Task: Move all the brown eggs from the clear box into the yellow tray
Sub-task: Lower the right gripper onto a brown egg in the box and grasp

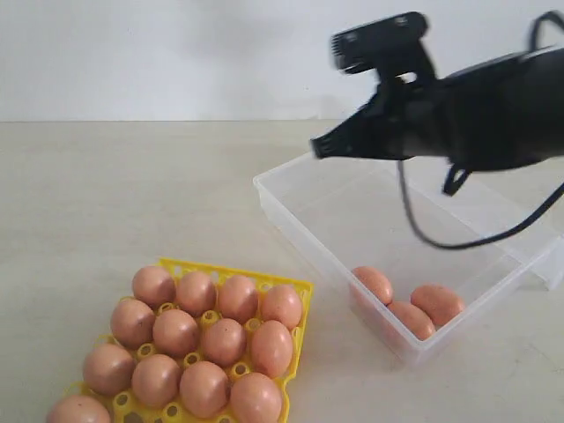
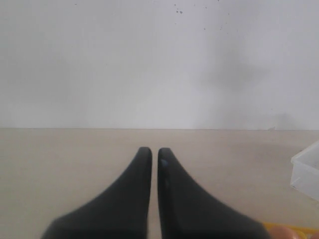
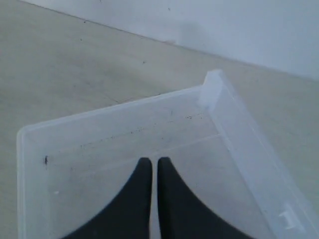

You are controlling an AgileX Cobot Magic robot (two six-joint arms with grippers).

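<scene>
Nearing the finish: most eggs (image 1: pixel 223 342) sit in the tray (image 1: pixel 189 264), three wait in the box (image 1: pixel 291 220); right end effector (image 1: pixel 315 150) hovers above it, pinched together, empty; left end effector (image 2: pixel 150 151) also shut and empty, but not over the box.

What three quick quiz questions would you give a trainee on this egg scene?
1. How many eggs show in the box?
2. True or false: the right gripper holds an egg.
3. Which holds more eggs, the tray or the box?
Key: 1 three; 2 false; 3 the tray.
</scene>
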